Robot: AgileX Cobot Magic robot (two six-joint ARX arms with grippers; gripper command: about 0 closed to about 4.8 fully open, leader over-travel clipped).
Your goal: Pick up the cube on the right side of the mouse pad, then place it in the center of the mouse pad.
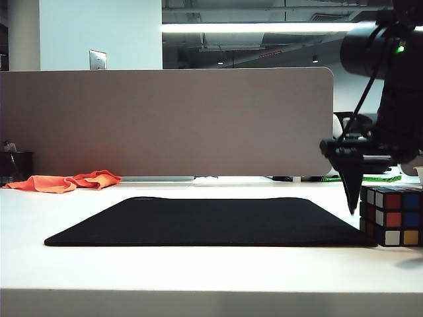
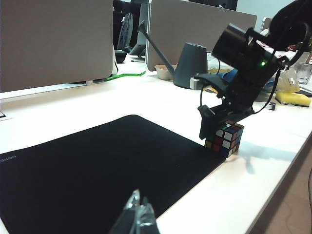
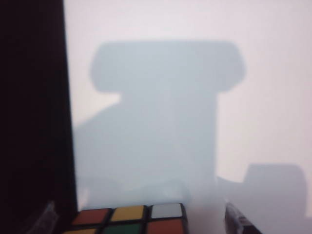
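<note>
The cube [image 1: 393, 218], black-framed with coloured stickers, sits on the white table just off the right edge of the black mouse pad [image 1: 211, 221]. My right gripper [image 3: 141, 222] is open and straddles the cube [image 3: 131, 219], one fingertip [image 3: 236, 222] on each side and apart from it. In the exterior view one dark finger [image 1: 350, 188] hangs down beside the cube's left face, over the pad's edge. The left wrist view shows the same gripper [image 2: 223, 127] over the cube [image 2: 224, 139]. My left gripper [image 2: 139, 207] hovers shut over the near part of the pad [image 2: 97, 165], holding nothing.
An orange cloth [image 1: 66, 181] lies at the back left, in front of a grey partition [image 1: 165, 122]. Beyond the cube stand a grey jug [image 2: 190, 63], a yellow sponge [image 2: 292, 97] and a glass [image 2: 303, 73]. The table's edge runs some way in front of the cube.
</note>
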